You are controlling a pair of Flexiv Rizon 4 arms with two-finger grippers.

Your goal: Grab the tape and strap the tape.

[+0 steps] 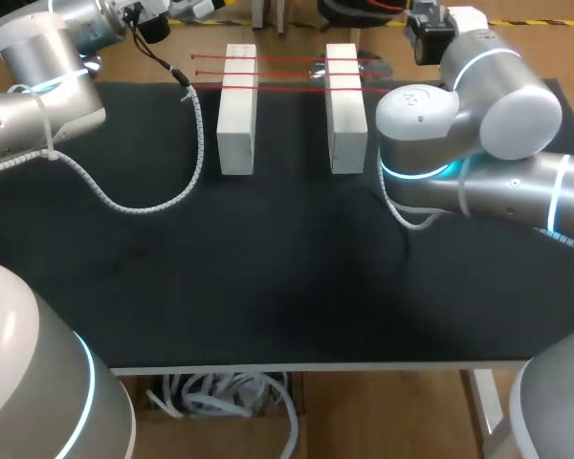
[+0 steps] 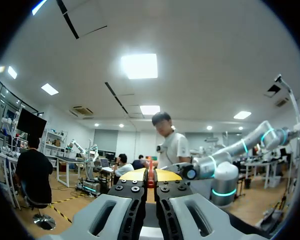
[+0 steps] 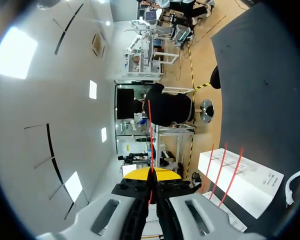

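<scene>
Now, left arm [image 1: 38,91] back, right arm [image 1: 469,120] bent (fingers [image 3: 138,174] pinching tape [image 3: 150,140])

Three thin red tapes [image 1: 292,73] lie taut across two white blocks [image 1: 237,110]; a fourth tape [image 3: 150,135] is clamped in the right gripper [image 3: 151,175].

Two white blocks [image 1: 237,107] [image 1: 344,107], perhaps foam, stand apart on black table [image 1: 268,277].

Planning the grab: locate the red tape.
Head view: red tape runs in three strands across the left white block and right white block, at the table's far middle.
</scene>
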